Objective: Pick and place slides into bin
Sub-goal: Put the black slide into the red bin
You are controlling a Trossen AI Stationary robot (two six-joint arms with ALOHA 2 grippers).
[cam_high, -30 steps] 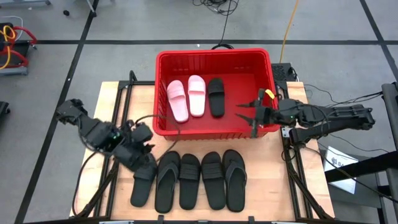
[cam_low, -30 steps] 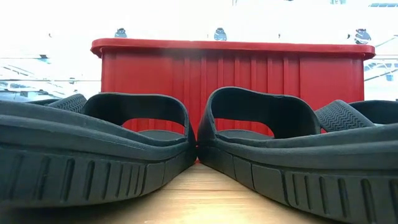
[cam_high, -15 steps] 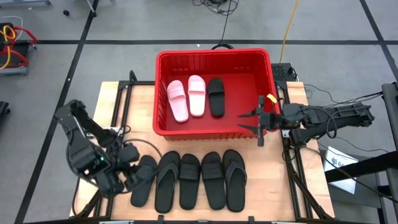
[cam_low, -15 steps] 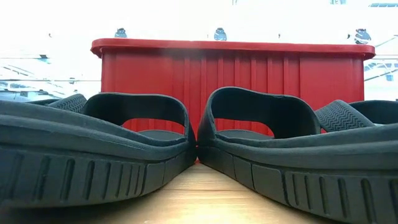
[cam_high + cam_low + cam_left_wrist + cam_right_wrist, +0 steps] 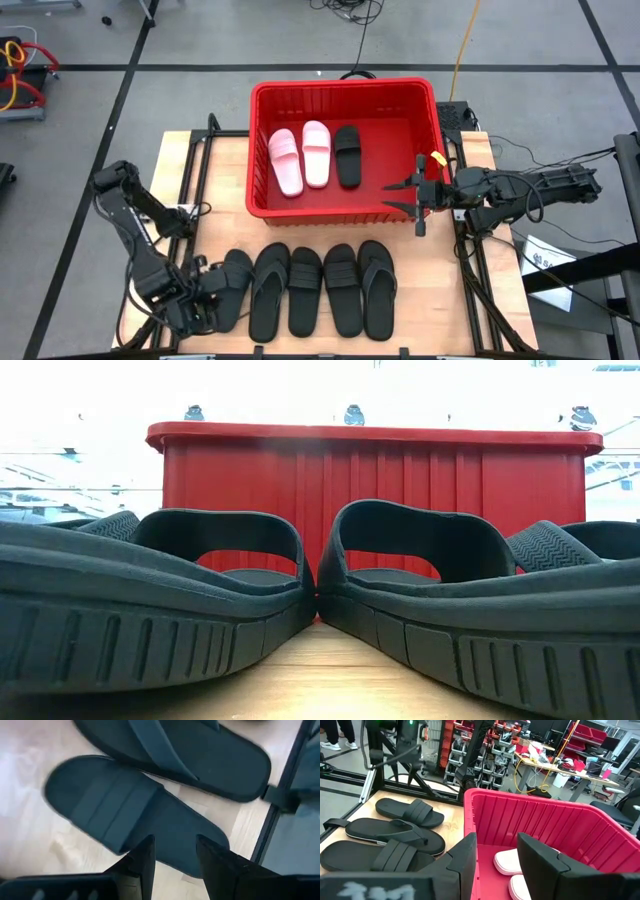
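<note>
slides are split between two places: two pale pink slides (image 5: 300, 155) and one black slide (image 5: 347, 155) lie side by side on the floor of the red bin (image 5: 345, 90), toward its left half, while five black slides (image 5: 305, 290) sit in a row on the bench (image 5: 225, 160) along its front edge, just in front of the bin's front wall. in that row the second and the last from the left are thong-style, the others have a wide strap. the bin stands at the back middle of the bench, its far wall hanging past the back edge. the left pincer (image 5: 205, 305) is low at the front left corner of the bench, right over the leftmost black slide (image 5: 135, 815) of the row; its fingers (image 5: 145, 857) are spread apart and hover above the sole, and i cannot tell whether they touch it. from the wrist view a thong slide (image 5: 200, 755) lies just beside that one, edges touching. the right pincer (image 5: 417, 195) hangs over the bin's front right corner, by the rim, fingers apart and holding nothing, its arm reaching in from the right edge of the bench. from bench height two black slides (image 5: 150, 610) fill the foreground, toes meeting, with the bin's ribbed wall behind them.
</note>
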